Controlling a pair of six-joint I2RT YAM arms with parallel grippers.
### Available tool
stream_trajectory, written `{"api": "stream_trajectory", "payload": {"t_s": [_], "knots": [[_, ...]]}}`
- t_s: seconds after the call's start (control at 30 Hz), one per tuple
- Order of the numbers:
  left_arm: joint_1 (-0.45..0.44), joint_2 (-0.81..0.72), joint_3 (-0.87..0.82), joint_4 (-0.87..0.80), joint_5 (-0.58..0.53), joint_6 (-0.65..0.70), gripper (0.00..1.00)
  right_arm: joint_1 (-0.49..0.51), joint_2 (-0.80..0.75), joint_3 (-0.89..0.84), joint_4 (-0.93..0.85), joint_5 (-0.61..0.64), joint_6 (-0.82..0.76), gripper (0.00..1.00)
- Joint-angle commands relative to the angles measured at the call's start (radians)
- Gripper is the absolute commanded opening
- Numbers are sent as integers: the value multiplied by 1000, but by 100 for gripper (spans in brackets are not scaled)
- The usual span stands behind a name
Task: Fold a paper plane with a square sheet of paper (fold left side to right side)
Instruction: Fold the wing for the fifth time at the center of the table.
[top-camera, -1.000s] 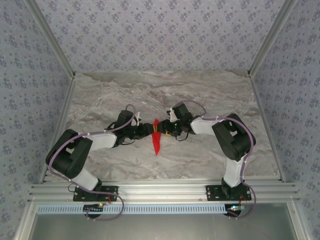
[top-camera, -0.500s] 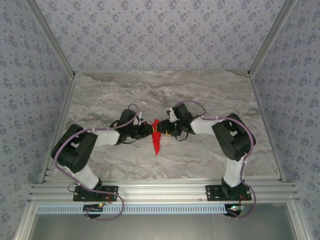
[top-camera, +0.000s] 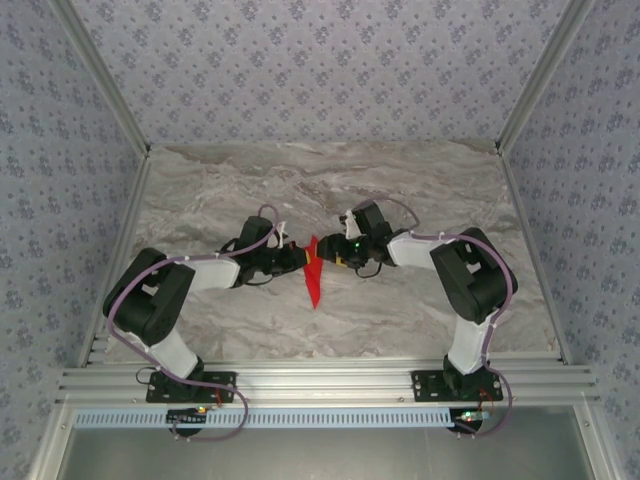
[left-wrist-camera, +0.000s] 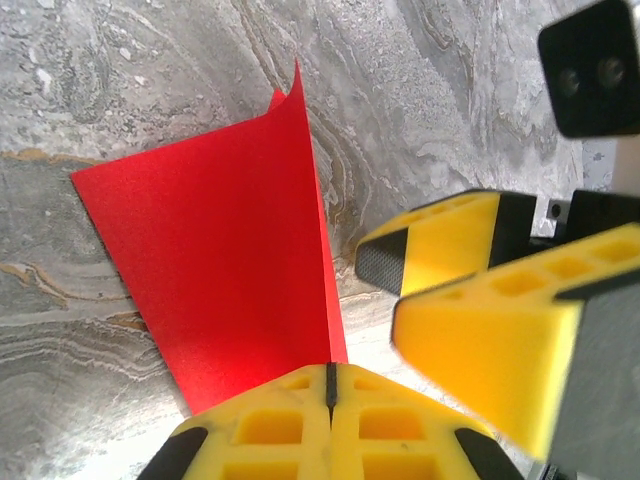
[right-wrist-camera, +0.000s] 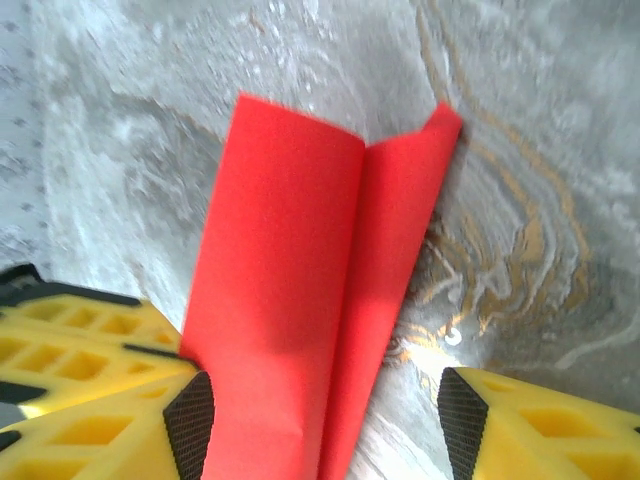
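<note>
The square sheet of paper is now a slim red folded dart, the paper plane (top-camera: 314, 278), mid-table with its tip toward the near edge. My left gripper (top-camera: 297, 260) is at its left edge. In the left wrist view the left gripper (left-wrist-camera: 330, 372) is shut on a raised flap of the red paper (left-wrist-camera: 220, 260). My right gripper (top-camera: 335, 258) is on the plane's right side. In the right wrist view the right gripper (right-wrist-camera: 325, 418) stands open, and the folded red paper (right-wrist-camera: 290, 280) runs between its black pads (right-wrist-camera: 190, 420), apart from the right-hand pad.
Grey marbled table (top-camera: 430, 180) with aluminium rails at the sides and a rail along the near edge (top-camera: 320, 380). The two grippers are close together: the right gripper's yellow fingers (left-wrist-camera: 440, 245) show in the left wrist view, the left gripper's fingers (right-wrist-camera: 70, 340) in the right wrist view.
The left gripper moved in to the paper and shut on its flap. The right gripper's jaws have opened wider and it has drawn back slightly to the right.
</note>
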Motion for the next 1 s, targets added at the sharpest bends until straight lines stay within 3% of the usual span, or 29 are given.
{"api": "stream_trajectory", "payload": {"t_s": [0.0, 0.33, 0.97], "knots": [[4, 22, 37, -22, 34, 42, 0, -17, -6, -8, 92, -56, 58, 66], [5, 29, 54, -47, 38, 56, 0, -16, 71, 95, 20, -13, 83, 60], [11, 43, 55, -49, 39, 68, 0, -5, 168, 183, -30, -15, 81, 60]]}}
